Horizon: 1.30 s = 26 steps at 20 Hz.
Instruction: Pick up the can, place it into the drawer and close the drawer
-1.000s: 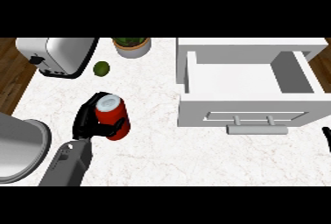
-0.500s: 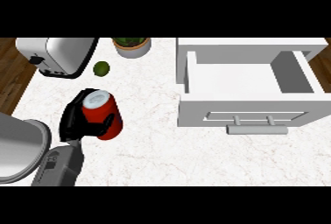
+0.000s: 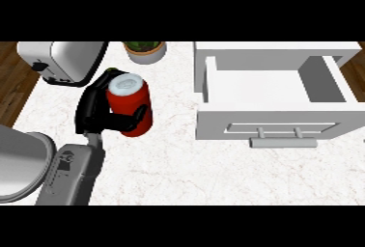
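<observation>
Your left hand [image 3: 100,113] is wrapped around the red can [image 3: 130,107], fingers and thumb curled about its body, at the left side of the white marble counter [image 3: 178,164]. The can looks raised off the surface, its pale top facing up and its long axis roughly upright. The open drawer [image 3: 274,91] lies well to the can's right, its white cavity facing up and its handle [image 3: 283,142] toward you. Your right hand does not show, so the left hand is the one placed to carry the can across.

Between the can and the drawer you have only bare counter, though the drawer's left wall is the edge you would have to clear. Behind the can stand a toaster [image 3: 64,60] and a potted plant [image 3: 145,49]; something green peeps out just beside the hand, too hidden to name. A grey rounded object [image 3: 21,164] sits at your left.
</observation>
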{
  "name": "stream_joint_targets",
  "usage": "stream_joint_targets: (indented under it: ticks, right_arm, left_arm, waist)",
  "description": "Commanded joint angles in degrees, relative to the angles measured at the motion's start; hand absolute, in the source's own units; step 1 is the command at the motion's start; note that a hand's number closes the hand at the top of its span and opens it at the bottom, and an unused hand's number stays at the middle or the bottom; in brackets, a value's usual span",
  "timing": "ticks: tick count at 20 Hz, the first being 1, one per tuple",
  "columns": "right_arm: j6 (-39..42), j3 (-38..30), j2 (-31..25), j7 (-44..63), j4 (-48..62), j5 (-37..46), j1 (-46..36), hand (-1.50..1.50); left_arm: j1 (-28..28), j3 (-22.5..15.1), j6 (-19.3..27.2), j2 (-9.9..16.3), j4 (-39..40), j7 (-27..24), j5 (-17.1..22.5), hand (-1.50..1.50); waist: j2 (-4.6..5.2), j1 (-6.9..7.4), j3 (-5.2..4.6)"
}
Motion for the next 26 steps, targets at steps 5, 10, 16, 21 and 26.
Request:
stream_joint_targets:
  ticks: [5, 10, 16, 21, 26]
  right_arm:
    - [1.83, -3.33, -1.34, -1.87, 1.63, -2.16, -0.34, -1.5]
    - [-1.32, -2.45, -2.0, 4.71, -0.3, -2.2, -3.9, -1.5]
    - [2.72, -0.83, 0.43, -2.63, -0.73, -1.14, 3.78, -1.5]
    - [1.07, -1.17, -0.87, 0.08, -0.13, -0.67, -0.38, -1.5]
    - [-1.91, -1.01, -2.3, 6.88, -1.86, -0.46, -5.9, -1.5]
  left_arm:
    - [-9.68, -6.17, 6.42, -2.94, -4.46, 12.81, -3.11, 1.5]
    - [-20.06, -8.44, 10.78, -2.98, 0.23, 15.83, -2.63, 1.5]
    - [-30.33, -10.21, 15.12, -2.99, 7.35, 16.63, -3.44, 1.5]
    - [-40.67, -15.81, 23.46, -2.99, 13.9, 21.36, 0.33, 1.5]
    - [-49.57, -14.15, 23.85, -3.0, 21.66, 22.25, 2.75, 1.5]
  waist:
    - [0.04, -0.32, 0.0]
    - [0.15, -0.49, -0.02]
    - [0.18, -1.13, -0.01]
    - [0.24, -1.52, 0.0]
    - [0.28, -1.23, -0.01]
